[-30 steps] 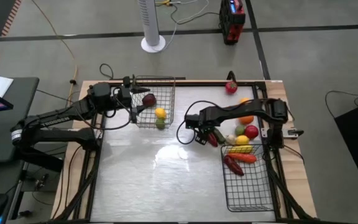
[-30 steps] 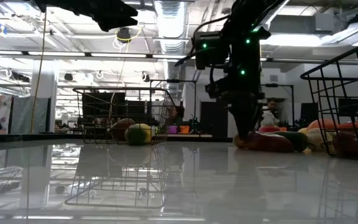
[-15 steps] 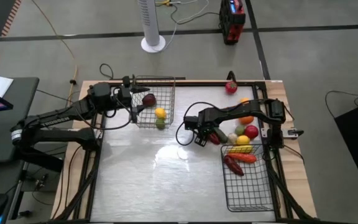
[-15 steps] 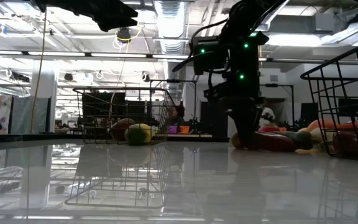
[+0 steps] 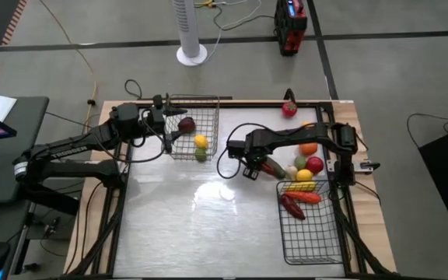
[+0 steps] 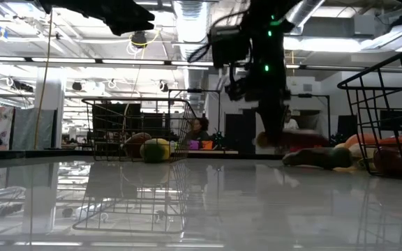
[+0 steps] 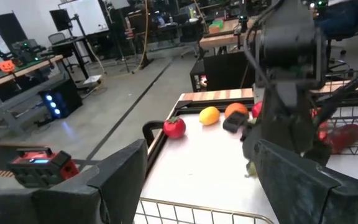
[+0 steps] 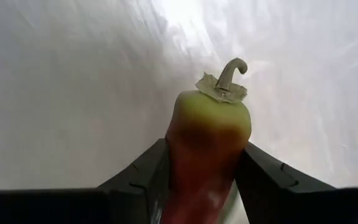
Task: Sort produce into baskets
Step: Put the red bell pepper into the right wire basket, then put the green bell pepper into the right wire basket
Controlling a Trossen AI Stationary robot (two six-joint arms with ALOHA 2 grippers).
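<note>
My right gripper [image 5: 250, 166] hangs over the table's middle right, shut on a long red pepper [image 8: 205, 155] with a green shoulder and stem. My left gripper [image 5: 166, 124] is open and empty above the near-left rim of the silvery basket [image 5: 208, 101], which holds a maroon [image 5: 186, 124], a yellow [image 5: 201, 141] and a green piece [image 5: 200, 154]. The black basket [image 5: 311, 245] at the right holds long red pieces [image 5: 294, 204] and a yellow one [image 5: 302, 186]. A dark green long piece [image 6: 319, 157] lies on the table beside the right gripper. My right gripper pinches the red pepper between its two fingers by its two sides [image 8: 178, 163], just behind the green shoulder. The stem end [image 8: 229, 78] sticks out past the fingertips. The pepper [image 6: 290, 139] is lifted clear of the table.
Loose produce lies between the right gripper and the table's right edge: an orange piece [image 5: 308, 148], a red one [image 5: 315, 164], a green one [image 5: 300, 162] and a pale one [image 5: 290, 173]. A red piece [image 5: 289, 109] sits at the far edge. A person [image 6: 201, 129] sits beyond the table.
My right gripper has risen and gone a little toward the far edge with the red pepper, which is now lifted clear of the table. The dark green piece has stayed on the table.
</note>
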